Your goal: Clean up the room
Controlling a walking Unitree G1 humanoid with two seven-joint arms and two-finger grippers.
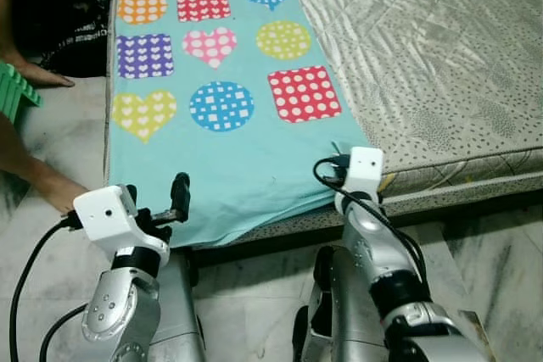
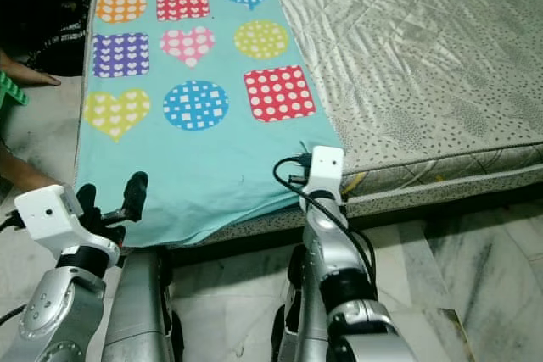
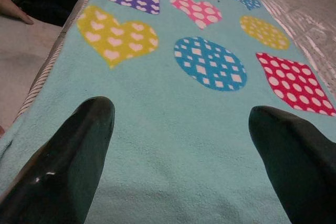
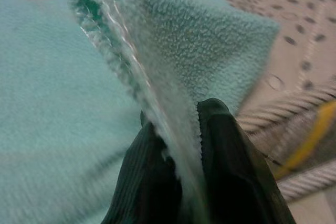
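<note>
A blanket (image 1: pixel 212 91) is lying on the left part of a mattress (image 1: pixel 441 65), running from the far end to the near edge. The right gripper (image 4: pixel 181 145) is pinching the blanket's near right corner at the mattress edge. The left gripper (image 3: pixel 178 145) is hovering, fingers spread, over the blanket's near left corner. A person's feet are resting on the floor (image 1: pixel 59 125) to the left of the mattress.
</note>
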